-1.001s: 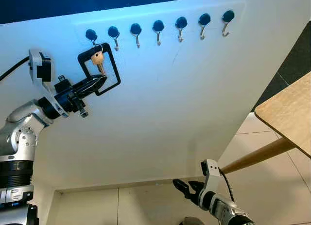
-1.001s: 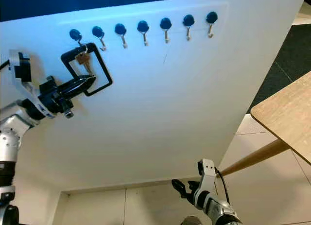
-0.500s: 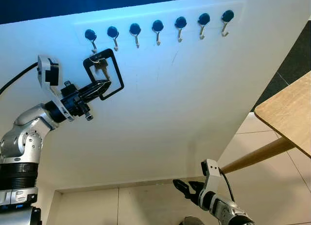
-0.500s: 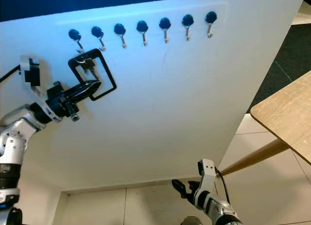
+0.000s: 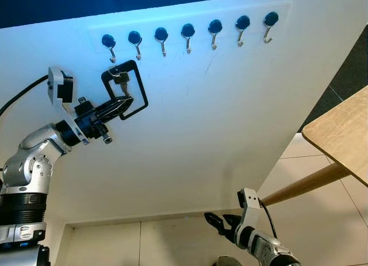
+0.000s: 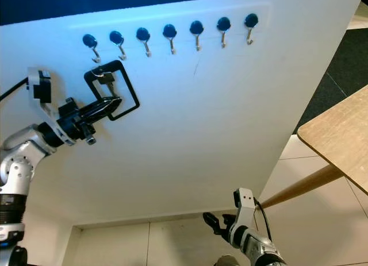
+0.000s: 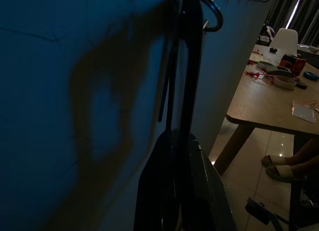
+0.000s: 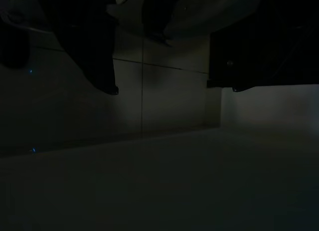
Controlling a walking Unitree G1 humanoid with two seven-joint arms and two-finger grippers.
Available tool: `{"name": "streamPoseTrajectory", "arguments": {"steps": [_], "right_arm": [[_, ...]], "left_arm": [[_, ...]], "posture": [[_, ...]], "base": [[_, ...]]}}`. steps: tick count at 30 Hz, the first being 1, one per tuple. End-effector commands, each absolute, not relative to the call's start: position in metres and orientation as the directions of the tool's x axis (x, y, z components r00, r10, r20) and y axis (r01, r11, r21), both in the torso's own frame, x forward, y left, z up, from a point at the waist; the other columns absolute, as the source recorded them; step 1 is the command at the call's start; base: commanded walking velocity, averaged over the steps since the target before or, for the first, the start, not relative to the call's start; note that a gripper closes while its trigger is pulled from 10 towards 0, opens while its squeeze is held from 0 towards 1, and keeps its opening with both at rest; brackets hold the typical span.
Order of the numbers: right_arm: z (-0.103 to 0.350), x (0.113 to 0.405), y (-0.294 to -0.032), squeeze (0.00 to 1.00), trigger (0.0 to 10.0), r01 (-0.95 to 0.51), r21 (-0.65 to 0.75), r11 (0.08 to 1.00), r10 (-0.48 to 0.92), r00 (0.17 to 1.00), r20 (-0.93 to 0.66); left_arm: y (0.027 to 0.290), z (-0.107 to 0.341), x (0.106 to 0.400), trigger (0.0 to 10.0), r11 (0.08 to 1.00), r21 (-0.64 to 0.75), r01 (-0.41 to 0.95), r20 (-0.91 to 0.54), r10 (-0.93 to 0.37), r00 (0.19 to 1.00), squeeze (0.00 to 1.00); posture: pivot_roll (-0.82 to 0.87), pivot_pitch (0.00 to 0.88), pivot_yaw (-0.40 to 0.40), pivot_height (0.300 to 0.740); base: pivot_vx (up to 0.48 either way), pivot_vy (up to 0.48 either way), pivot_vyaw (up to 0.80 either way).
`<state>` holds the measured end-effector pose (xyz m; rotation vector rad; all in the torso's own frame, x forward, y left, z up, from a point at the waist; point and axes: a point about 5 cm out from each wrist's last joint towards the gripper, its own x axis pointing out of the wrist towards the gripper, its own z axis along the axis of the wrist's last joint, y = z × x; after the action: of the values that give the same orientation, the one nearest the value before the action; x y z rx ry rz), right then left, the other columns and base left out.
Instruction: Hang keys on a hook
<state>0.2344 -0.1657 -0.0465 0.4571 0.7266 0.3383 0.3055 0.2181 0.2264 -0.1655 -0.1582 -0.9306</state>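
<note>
Your left gripper (image 5: 118, 107) is clenched on the lower side of a black rectangular carabiner (image 5: 125, 89), holding it up against the white wall (image 5: 230, 105) under the row of hooks (image 5: 187, 35). The keys (image 5: 122, 85) dangle on their ring (image 5: 115, 74) inside the carabiner's top corner, just below the leftmost hook (image 5: 109, 45) and slightly toward the second one. As far as you can judge, nothing is hooked yet: the ring sits under the hook tip, not over it. So the carry isn't done yet; your left gripper is taking the keys down, away from the hooks. Your right gripper (image 5: 221, 224) hangs low near the floor, fingers spread, empty.
</note>
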Motion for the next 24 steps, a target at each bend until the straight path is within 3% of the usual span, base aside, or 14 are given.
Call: {"name": "streamPoseTrajectory", "arguments": {"steps": [1, 8, 16, 17, 19, 20, 24], "right_arm": [[-0.05, 0.229, -0.161, 0.0, 10.0, -0.133, 0.529, 0.838, 0.46, 0.693, -0.555], [-0.043, 0.236, -0.157, 0.0, 10.0, -0.188, 0.56, 0.807, 0.509, 0.703, -0.497], [-0.028, 0.251, -0.155, 0.0, 10.0, -0.275, 0.588, 0.761, 0.564, 0.73, -0.388], [-0.014, 0.263, -0.155, 0.0, 10.0, -0.327, 0.605, 0.726, 0.585, 0.756, -0.294], [-0.008, 0.268, -0.156, 0.0, 10.0, -0.348, 0.61, 0.712, 0.593, 0.763, -0.257], [0.012, 0.282, -0.154, 0.0, 10.0, -0.443, 0.617, 0.65, 0.637, 0.761, -0.123], [0.041, 0.296, -0.154, 0.0, 10.0, -0.573, 0.6, 0.557, 0.689, 0.723, 0.051]], "left_arm": [[0.218, 0.226, 0.299, 10.0, 0.563, -0.056, 0.824, 0.196, -0.803, 0.562, 0.0], [0.215, 0.217, 0.27, 10.0, 0.393, -0.025, 0.919, 0.106, -0.913, 0.393, 0.0], [0.211, 0.214, 0.259, 10.0, 0.338, -0.019, 0.941, 0.075, -0.938, 0.339, 0.0], [0.206, 0.212, 0.258, 10.0, 0.32, 0.0, 0.947, 0.043, -0.947, 0.32, 0.0], [0.205, 0.211, 0.258, 10.0, 0.313, 0.009, 0.95, 0.026, -0.949, 0.313, 0.0], [0.198, 0.208, 0.259, 10.0, 0.298, 0.033, 0.954, -0.01, -0.954, 0.298, 0.0], [0.192, 0.205, 0.261, 10.0, 0.285, 0.061, 0.957, -0.063, -0.955, 0.288, 0.0]], "posture": [[-0.09, 0.133, 0.112, 0.74], [-0.09, 0.133, 0.109, 0.74], [-0.08, 0.121, 0.102, 0.74], [-0.08, 0.121, 0.102, 0.74], [-0.09, 0.115, 0.099, 0.74], [-0.09, 0.115, 0.099, 0.74], [-0.09, 0.115, 0.099, 0.74]], "base": [[0.0, 0.0, 0.0], [0.0, 0.0, 0.0], [0.0, 0.0, 0.0], [0.0, 0.0, 0.0], [0.0, 0.0, 0.0], [0.0, 0.0, 0.0], [0.0, 0.0, 0.0]]}}
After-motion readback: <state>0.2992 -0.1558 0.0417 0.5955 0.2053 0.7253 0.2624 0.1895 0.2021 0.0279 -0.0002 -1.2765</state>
